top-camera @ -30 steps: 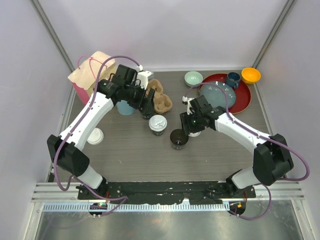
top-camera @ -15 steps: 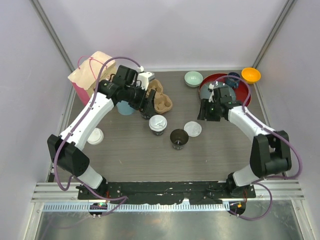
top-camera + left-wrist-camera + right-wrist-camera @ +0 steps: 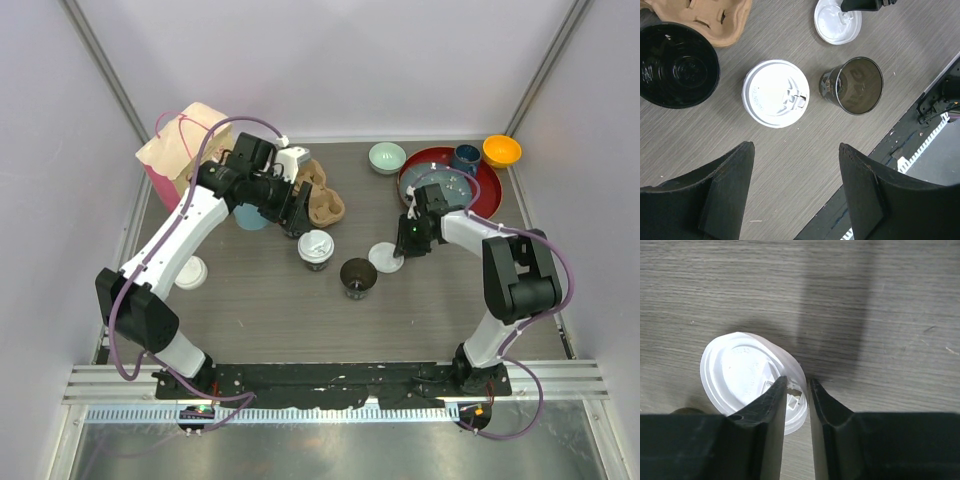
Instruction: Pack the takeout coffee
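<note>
1. Top view:
   - The step in hand looks like capping the open cup [image 3: 358, 275]. It stands uncovered near mid-table, and the loose lid [image 3: 385, 257] lies just to its right.
   - The right gripper [image 3: 400, 245] is down at that lid's far edge.
   - The left gripper [image 3: 292, 212] hangs over the near edge of the cardboard carrier [image 3: 320, 196], above and behind the lidded cup [image 3: 315, 248].
   - To do the step well, lift the lid level, centre it over the open rim, then press down evenly. A one-sided push could tip the light cup.
   - Count: two black cups, one capped and one not. There are two white lids for them, plus one lid-like white round piece [image 3: 190, 272] far left. There is one carrier and one paper bag [image 3: 185, 145].

2. Left wrist view:
   - The left gripper [image 3: 796, 150] is spread wide and grasps nothing.
   - Below it are one lidded cup [image 3: 776, 93], one open cup [image 3: 852, 86] just beside it but not touching, and one loose lid [image 3: 837, 21] beyond.
   - One black round container [image 3: 675, 65] sits against the carrier.

3. Right wrist view:
   - The right gripper [image 3: 796, 385] is clenched on the rim of the single lid [image 3: 742, 372], near its sip tab.
   - The lid looks slightly tilted on the table [image 3: 880, 300].
   - A rim pinch is thin, so slow travel is wise.
</note>
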{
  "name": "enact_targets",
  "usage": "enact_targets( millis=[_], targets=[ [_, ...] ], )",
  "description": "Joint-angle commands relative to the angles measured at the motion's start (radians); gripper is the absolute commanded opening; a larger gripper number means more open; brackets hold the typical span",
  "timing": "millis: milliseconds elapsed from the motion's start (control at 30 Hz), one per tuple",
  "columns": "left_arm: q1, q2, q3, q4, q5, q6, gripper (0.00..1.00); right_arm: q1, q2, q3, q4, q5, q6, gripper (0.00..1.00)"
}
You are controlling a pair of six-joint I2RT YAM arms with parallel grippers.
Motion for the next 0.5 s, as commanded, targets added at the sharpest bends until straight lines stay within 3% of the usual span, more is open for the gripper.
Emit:
enact_targets(
  millis=[0,167,467],
  targets=[
    [0.005,-0.023,0.005,0.027,0.030,0.005,0.72,0.002,0.026,0.010,0.037,-0.009,-0.010,0.24],
    [0.005,-0.023,-0.007,0.032,0.032,-0.004,0.71,0.002,0.000,0.018,0.020,-0.003,-0.027,0.01],
    [0.002,0.010,0.053,0.007,0.135,-0.028,0.63,0.026,-0.308,0.024,0.027,0.064,-0.105,0.01]
  ],
)
